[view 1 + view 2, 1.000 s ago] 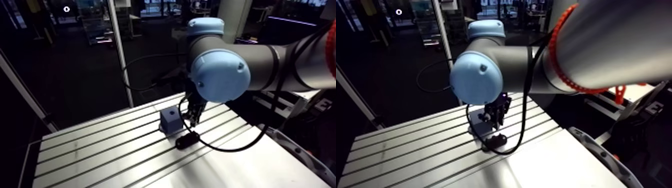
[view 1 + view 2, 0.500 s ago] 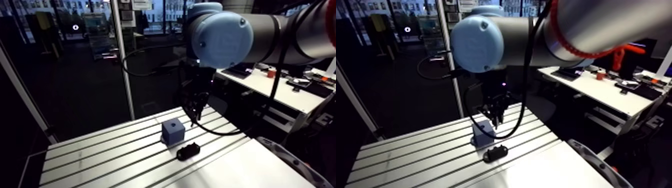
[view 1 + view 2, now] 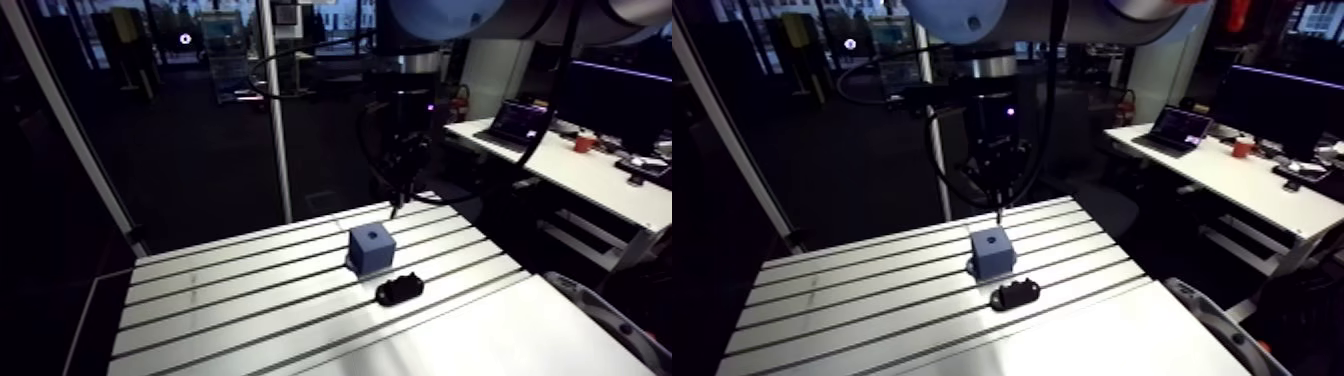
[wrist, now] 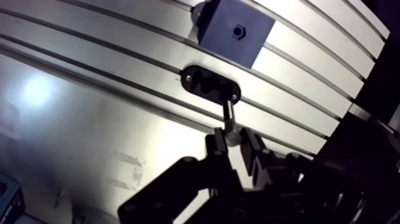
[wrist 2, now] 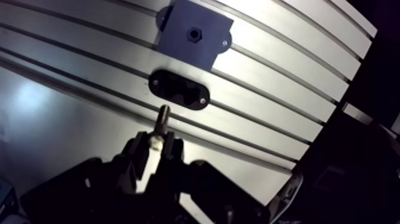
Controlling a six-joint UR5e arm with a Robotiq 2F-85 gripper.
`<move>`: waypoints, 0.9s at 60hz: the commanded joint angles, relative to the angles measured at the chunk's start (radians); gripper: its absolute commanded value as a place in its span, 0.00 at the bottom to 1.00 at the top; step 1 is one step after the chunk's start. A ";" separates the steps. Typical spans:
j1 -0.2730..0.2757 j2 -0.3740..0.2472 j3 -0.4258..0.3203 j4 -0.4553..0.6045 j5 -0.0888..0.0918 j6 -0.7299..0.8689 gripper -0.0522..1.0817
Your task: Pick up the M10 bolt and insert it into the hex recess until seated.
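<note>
1. The end effector [image 4: 233, 138] is clamped on the M10 bolt [image 4: 228, 116], gripping its head between the 2 fingers, with the shank pointing down.
2. It hangs well above the worktop [image 3: 230, 310].
3. The blue block [image 3: 371, 247] with the hex recess [image 4: 238, 30] stands on the worktop.
4. A black holder [image 3: 399, 290] lies just beside the block.

M10 bolt [image 4: 228, 114] in end effector [image 4: 233, 142] above table [image 4: 89, 119]
</note>
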 commanded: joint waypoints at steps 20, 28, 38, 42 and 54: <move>0.024 0.108 -0.144 0.158 -0.018 0.071 0.92; 0.025 0.144 -0.168 0.158 -0.021 0.071 0.93; 0.048 0.180 -0.193 0.154 -0.038 0.071 0.95; 0.050 0.192 -0.204 0.152 -0.038 0.067 0.96; 0.058 0.234 -0.230 0.144 -0.044 0.021 0.98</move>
